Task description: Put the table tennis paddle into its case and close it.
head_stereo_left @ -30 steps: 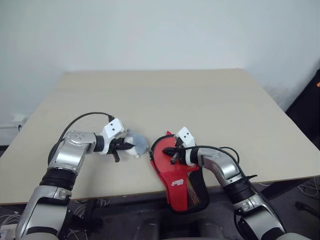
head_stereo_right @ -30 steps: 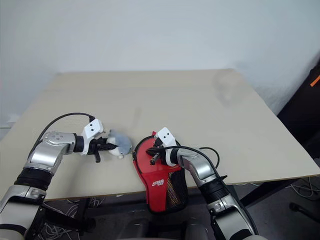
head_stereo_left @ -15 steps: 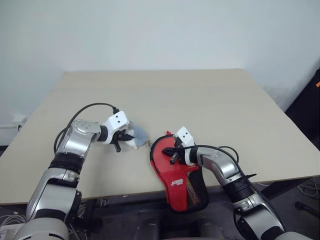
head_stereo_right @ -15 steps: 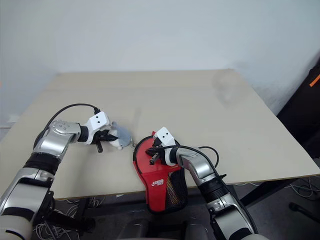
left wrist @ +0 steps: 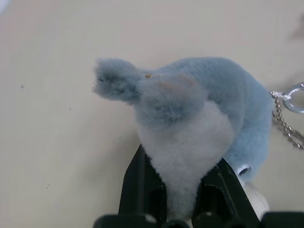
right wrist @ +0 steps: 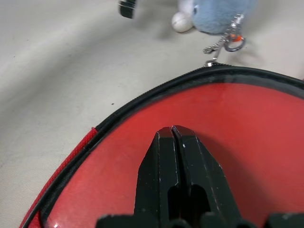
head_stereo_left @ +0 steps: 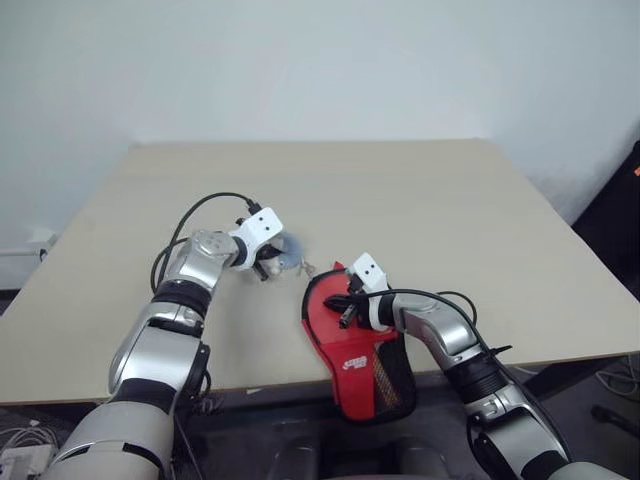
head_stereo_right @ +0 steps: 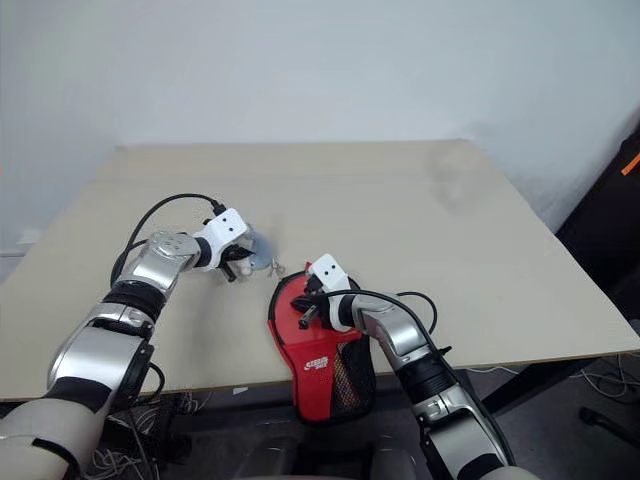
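The red case (head_stereo_left: 352,335) lies at the lower centre of the head views, on the near edge of the beige counter (head_stereo_left: 400,200), with its narrow black-mesh end hanging over that edge. Its rounded top points toward the middle of the counter, and black edging runs around its rim. Whether the paddle is inside cannot be told.

The right end effector (right wrist: 172,131) rests on the red face of the case near its rounded top, its two black fingers pressed together with nothing between them.

Just to the left of the case and a little higher in the frame, the left end effector (left wrist: 183,178) is clamped on a small grey-blue plush toy (left wrist: 190,109). The fingers pinch its pale lower part. The toy sits low over the counter; whether it touches the surface cannot be told. A short metal chain with a ring (right wrist: 227,42) leads from the toy to the zipper at the top edge of the case.
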